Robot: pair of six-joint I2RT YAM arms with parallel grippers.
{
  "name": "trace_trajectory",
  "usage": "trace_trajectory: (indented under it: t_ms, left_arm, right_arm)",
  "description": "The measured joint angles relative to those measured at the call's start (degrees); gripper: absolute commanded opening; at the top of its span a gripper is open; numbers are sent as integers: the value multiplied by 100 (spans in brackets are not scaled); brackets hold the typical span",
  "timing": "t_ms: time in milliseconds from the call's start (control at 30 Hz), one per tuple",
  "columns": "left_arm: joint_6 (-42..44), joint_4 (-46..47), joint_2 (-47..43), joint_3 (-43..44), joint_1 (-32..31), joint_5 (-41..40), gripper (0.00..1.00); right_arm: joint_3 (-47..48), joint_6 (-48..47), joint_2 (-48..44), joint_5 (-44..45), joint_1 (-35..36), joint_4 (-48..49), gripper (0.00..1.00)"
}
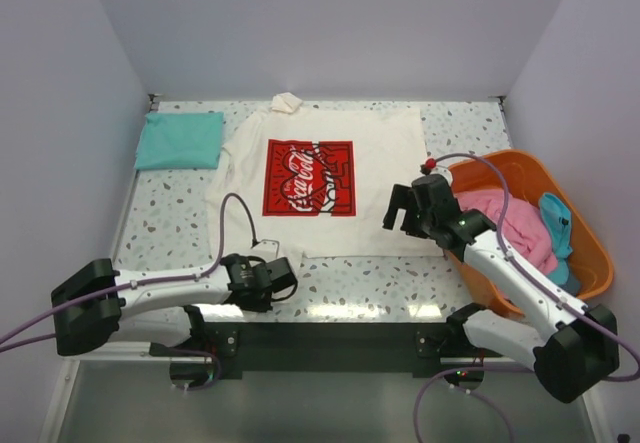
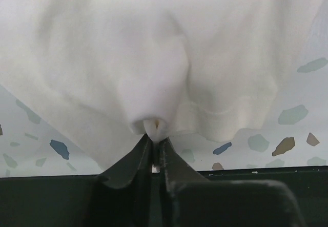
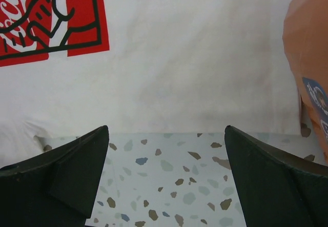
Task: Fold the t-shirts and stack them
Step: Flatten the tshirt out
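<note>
Cream t-shirt (image 1: 380, 153) lies flat in the middle of the table (image 1: 170, 218), red print up. The left end effector (image 2: 155, 141) pinches a fold of its near-left hem. The right end effector (image 3: 166, 145), spread wide, hovers over its near-right edge. A folded teal t-shirt (image 1: 180, 140) sits far left. A pink t-shirt (image 1: 510, 218) and a blue t-shirt (image 1: 557, 218) lie in the orange basket (image 1: 592, 253) at right.

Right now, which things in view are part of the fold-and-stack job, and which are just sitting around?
Job: cream t-shirt, near edge pinched by the left gripper; folded teal t-shirt; pink t-shirt and blue t-shirt, both in the orange basket; right gripper, open.
Just there: orange basket; speckled table.
</note>
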Motion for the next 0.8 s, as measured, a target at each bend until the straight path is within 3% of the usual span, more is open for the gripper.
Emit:
trace_trajectory:
  t_ms: [33,233,433,633,800]
  left_arm:
    - [0,-33,2,4,0,-24,1]
    - [-63,-247,136,168,0,-87,0]
    - [-247,-1036,299,800,103,-476,0]
    - [-592,-1611,109,1095,940,-920,0]
    - [-1071,-1982,-382,1095,1523,-1338,0]
  right_arm:
    - [-37,39,-92,-13,0,-13,99]
    - [-498,409,-697,-11,7,-262,99]
    - [-968,841,-905,7,363,-350,99]
    - [-1248,1574,-636,367,920,-407,99]
    - [-1346,2181,-726,682,990,-463,99]
